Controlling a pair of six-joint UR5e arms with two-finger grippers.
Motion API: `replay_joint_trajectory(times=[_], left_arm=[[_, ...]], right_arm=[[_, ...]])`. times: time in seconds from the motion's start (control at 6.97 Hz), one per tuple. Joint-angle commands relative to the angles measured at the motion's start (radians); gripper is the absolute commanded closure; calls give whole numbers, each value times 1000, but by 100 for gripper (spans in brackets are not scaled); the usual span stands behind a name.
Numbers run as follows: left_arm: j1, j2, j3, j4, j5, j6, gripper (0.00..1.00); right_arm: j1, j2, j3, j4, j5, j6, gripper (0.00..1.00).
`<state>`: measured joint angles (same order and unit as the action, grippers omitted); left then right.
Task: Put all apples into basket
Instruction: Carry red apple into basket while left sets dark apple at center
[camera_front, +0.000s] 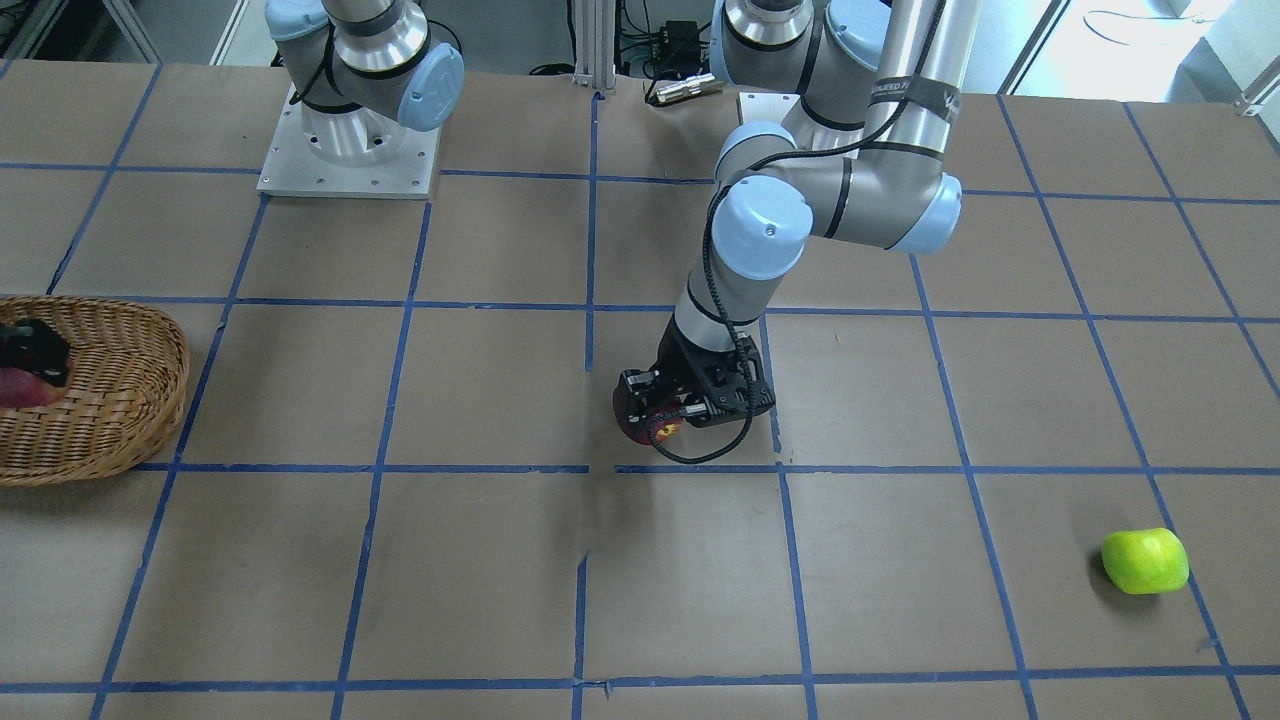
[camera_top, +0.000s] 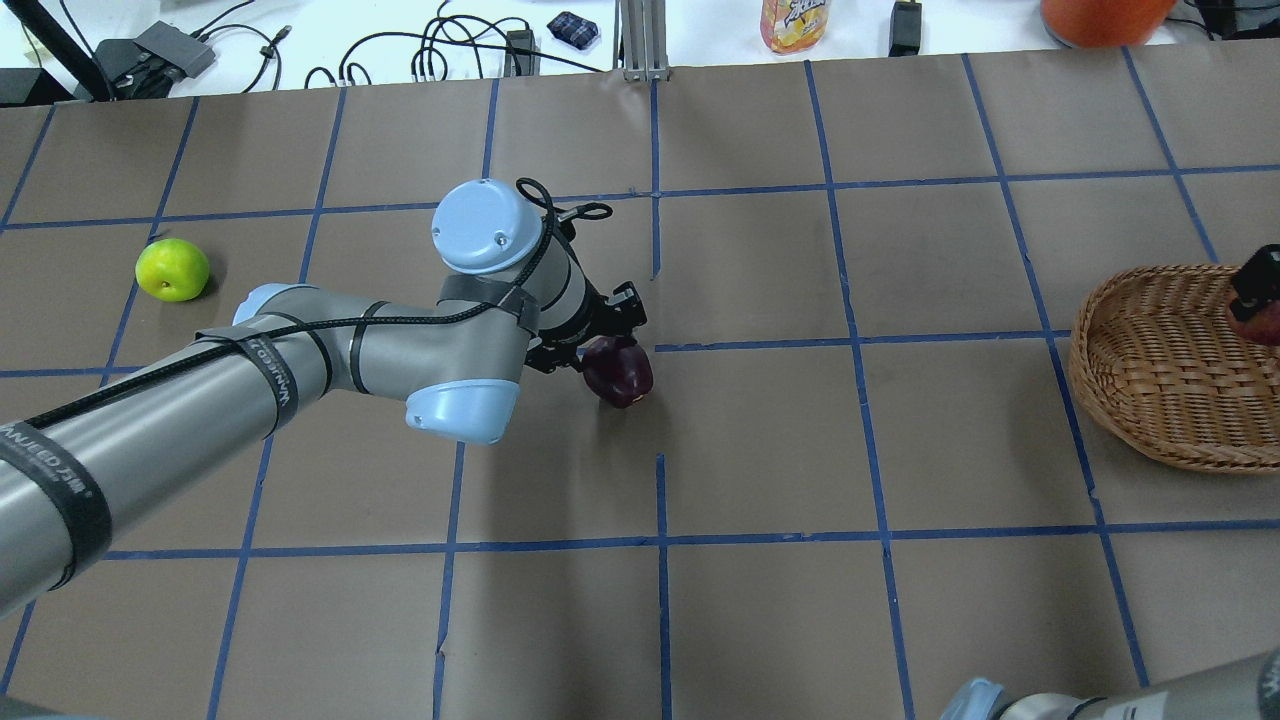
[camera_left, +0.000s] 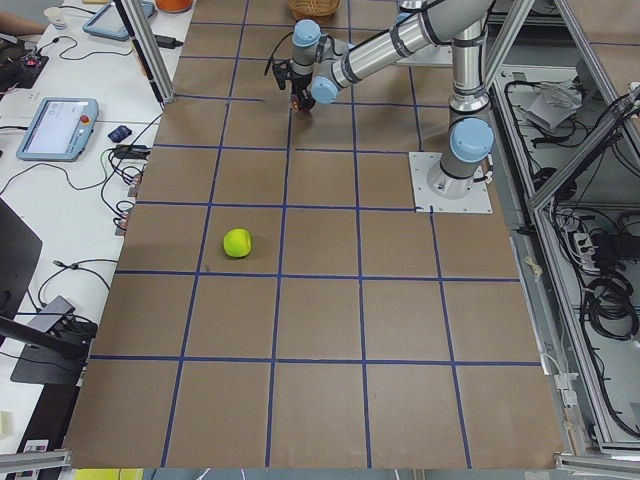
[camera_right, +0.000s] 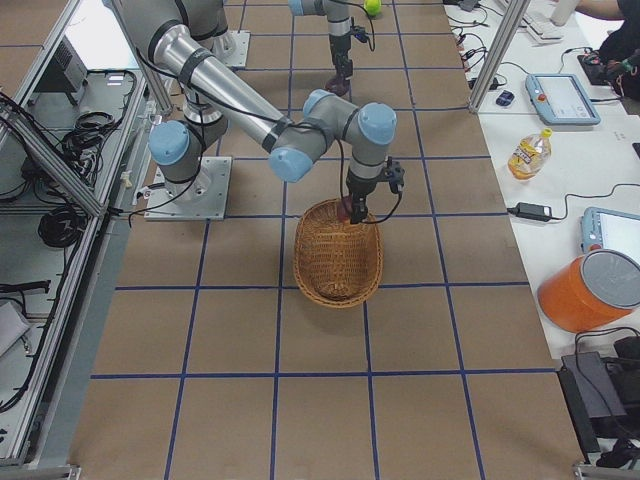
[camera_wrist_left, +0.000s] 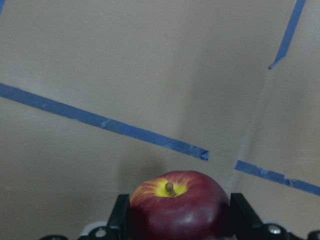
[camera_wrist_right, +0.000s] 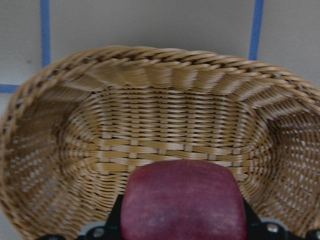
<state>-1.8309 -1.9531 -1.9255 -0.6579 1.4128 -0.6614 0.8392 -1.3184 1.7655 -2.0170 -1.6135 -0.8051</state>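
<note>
Overhead exterior view: no apple let go in the basket (camera_top: 1150, 380) so far

At the right end of the desk (camera_top: 900, 450) the right pincer (camera_wrist_right: 183, 222) is pinching the dark maroon apple (camera_wrist_right: 182, 192) between its two fingers. The right wrist view shows the woven floor of the basket spread just beyond that fruit, so the apple is inside the line of the rim. Whether it touches the wicker or hangs just above it cannot be told. I judge this one all but delivered: it wants only a release.

Near the middle of the desk, well apart from the basket, the left pincer (camera_wrist_left: 179, 222) is clamped on the red apple (camera_top: 618, 372), the one with the yellow patch at its stem. A finger shows on each side of the fruit in the left wrist view. The apple is low, and I cannot tell whether it rests on the desk or is clear of it. It has the whole right half of the desk to cross.

Far out on the left side the lime green apple (camera_top: 172, 269) lies alone, with neither arm near it, farthest of the three from the basket.

By my reading nothing is finished: one apple held at the basket, one gripped mid-desk, one not picked up
</note>
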Motion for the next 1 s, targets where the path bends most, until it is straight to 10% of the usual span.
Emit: replay_joint_trajectory(times=[0.0, 0.29, 0.86], left_arm=[[-16, -46, 54, 38, -8, -80, 1], [30, 6, 133, -20, -32, -31, 0], [568, 144, 174, -375, -25, 969, 0]], right_arm=[[-116, 91, 12, -92, 62, -129, 68], [-135, 105, 19, -129, 79, -135, 10], [-56, -86, 22, 113, 133, -118, 0]])
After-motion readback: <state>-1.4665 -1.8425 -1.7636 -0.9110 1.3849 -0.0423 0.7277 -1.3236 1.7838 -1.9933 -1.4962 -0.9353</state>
